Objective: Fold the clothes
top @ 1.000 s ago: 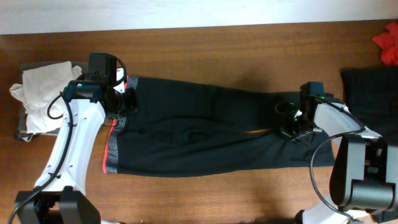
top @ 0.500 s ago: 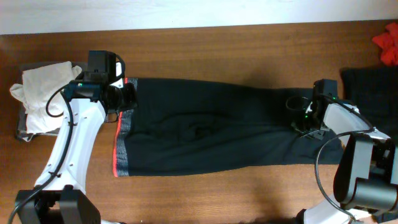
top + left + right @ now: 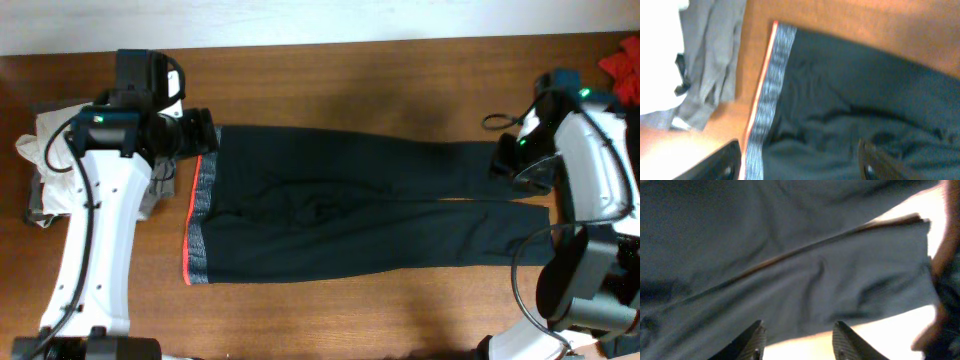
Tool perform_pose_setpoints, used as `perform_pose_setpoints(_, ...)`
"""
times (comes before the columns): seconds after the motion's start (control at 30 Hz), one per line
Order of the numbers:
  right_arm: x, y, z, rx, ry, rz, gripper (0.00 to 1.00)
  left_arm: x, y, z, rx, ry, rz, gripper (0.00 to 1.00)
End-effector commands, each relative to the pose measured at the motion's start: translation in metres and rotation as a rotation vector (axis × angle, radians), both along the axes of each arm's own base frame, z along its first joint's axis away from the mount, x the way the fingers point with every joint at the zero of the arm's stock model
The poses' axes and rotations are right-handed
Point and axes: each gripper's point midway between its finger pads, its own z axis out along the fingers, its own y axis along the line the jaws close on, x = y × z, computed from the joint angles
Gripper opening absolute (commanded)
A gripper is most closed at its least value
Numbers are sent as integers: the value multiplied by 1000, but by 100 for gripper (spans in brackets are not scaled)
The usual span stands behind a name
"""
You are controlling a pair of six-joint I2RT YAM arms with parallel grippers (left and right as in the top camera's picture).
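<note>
The long black trousers [image 3: 350,210] lie flat across the table, with the red-and-grey waistband [image 3: 203,215] on the left and the leg ends on the right. My left gripper [image 3: 200,135] hovers open over the waistband's far corner. In the left wrist view it [image 3: 802,162] spans the waistband [image 3: 767,95] and holds nothing. My right gripper [image 3: 508,160] is open above the far leg end. In the right wrist view it [image 3: 802,340] is empty, with both legs [image 3: 790,255] below it.
A pile of white and grey garments [image 3: 55,160] lies at the table's left edge, and it shows in the left wrist view [image 3: 710,75] too. A red piece [image 3: 625,70] sits at the far right corner. Bare wood runs along the front and back of the trousers.
The trousers were pulled out lengthwise and now lie flatter. Both grippers have let go and drawn back, the left toward the far left, the right toward the far right.
</note>
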Motion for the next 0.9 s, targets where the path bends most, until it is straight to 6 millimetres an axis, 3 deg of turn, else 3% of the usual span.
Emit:
perform_pose_setpoints(0.0, -2, -7, 28, 19, -47, -37, 52, -16, -2, 27, -12, -25, -18, 74)
perform_pose_setpoints(0.23, -45, -20, 61, 39, -58, -169, 54, -73, -1, 57, -35, -23, 1, 78)
perform_pose_setpoints(0.4, -77, -30, 62, 43, -54, -320, 54, -101, 0, 60, -54, 19, 42, 86)
perform_pose_setpoints(0.53, -99, -41, 36, 52, -23, -401, 56, -110, 0, 48, -51, 79, 47, 87)
perform_pose_setpoints(0.63, -116, -44, 0, 92, 38, -463, 68, -110, 0, 31, -50, 117, 47, 87)
perform_pose_setpoints(0.73, -122, -43, -33, 160, 40, -518, 68, -108, -4, 8, -69, 152, 39, 86)
perform_pose_setpoints(0.87, -122, -49, -59, 176, 11, -563, 68, -107, -7, -21, -85, 193, 37, 87)
